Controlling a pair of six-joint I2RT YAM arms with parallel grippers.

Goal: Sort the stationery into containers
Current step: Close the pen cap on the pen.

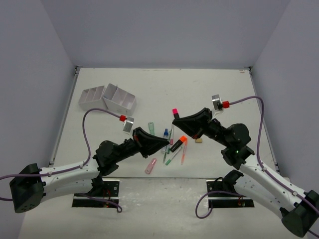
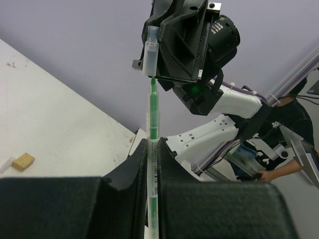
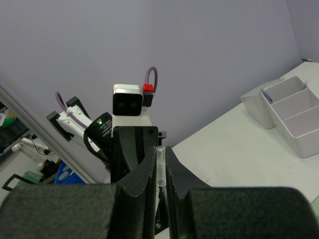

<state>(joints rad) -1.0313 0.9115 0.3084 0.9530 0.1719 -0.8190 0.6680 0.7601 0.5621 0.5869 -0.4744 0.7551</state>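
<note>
The white plastic organiser (image 1: 119,98) stands at the left rear of the matte pale table (image 1: 164,82), well apart from both arms. It is boxy, with thin walls dividing it into narrow rectangular bays. The right wrist view shows only part of it, cut off at the frame edge.

The left gripper (image 2: 153,152) has its black, wedge-shaped fingers clamped together on a slim green pen (image 2: 154,124). The pen has a translucent barrel with a printed white label, and its bare pointed tip stands upward. Its lower end runs out of the frame.

On the table under and around the two grippers lies loose stationery:
- a stubby pink highlighter (image 1: 150,166), nearest the arm bases
- a small clear blue-capped bottle (image 1: 165,133)
- a black orange-capped marker (image 1: 179,144), beside a few thin pens
- a tan block eraser (image 1: 199,140), to the right

The arms cover part of this scatter.

The pen's tip sits at the mouth of a clear cap (image 2: 152,47), a short frosted tube. I cannot tell whether the two touch. The right gripper (image 3: 160,160) is pinched shut on that cap, with its body tilted over the pen. From above, the pen and cap are too small to make out where the two grippers meet.
</note>
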